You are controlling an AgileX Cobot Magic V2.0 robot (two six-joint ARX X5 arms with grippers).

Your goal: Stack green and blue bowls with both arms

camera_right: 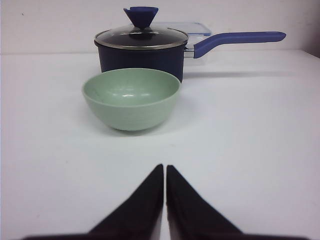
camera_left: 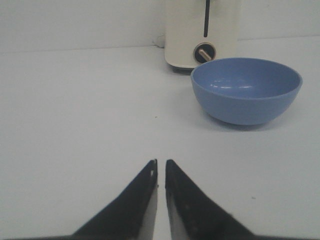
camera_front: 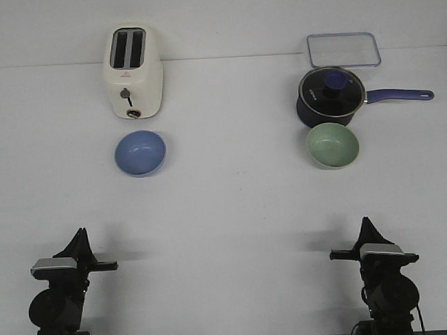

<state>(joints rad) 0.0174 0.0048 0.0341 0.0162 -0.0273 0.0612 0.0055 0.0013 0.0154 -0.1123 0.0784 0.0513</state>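
Observation:
The periwinkle blue bowl [camera_front: 140, 152] sits upright on the white table at the left, just in front of a toaster; it also shows in the left wrist view [camera_left: 246, 90]. The pale green bowl [camera_front: 332, 145] sits upright at the right, in front of a saucepan; it also shows in the right wrist view [camera_right: 131, 98]. My left gripper [camera_front: 79, 234] is at the near left, shut and empty [camera_left: 161, 162], well short of the blue bowl. My right gripper [camera_front: 365, 223] is at the near right, shut and empty [camera_right: 164, 167], well short of the green bowl.
A cream toaster [camera_front: 132, 70] stands behind the blue bowl. A dark blue lidded saucepan [camera_front: 330, 96] with its long handle [camera_front: 400, 95] pointing right stands behind the green bowl. A clear lidded container [camera_front: 343, 49] lies at the back right.

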